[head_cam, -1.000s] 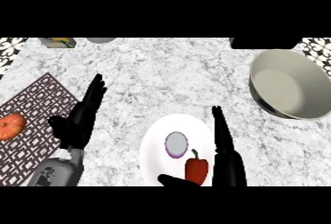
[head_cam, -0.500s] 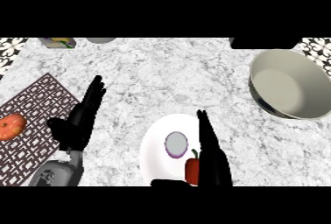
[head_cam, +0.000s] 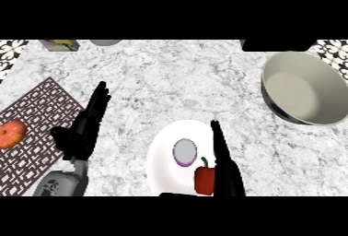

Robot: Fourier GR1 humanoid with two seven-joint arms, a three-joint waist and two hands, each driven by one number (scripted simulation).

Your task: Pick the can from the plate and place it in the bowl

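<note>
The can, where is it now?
Head view, lower centre: the can stands on the white plate, beside the red bell pepper, left of the right hand.

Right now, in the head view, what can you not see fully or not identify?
Head view:
Plate: right rim hidden by the right hand.
Can: seen from above, so its sides and label do not show.
Bowl: cut by the view's right edge.
Small things at the top edge: cut off, unidentifiable.
</note>
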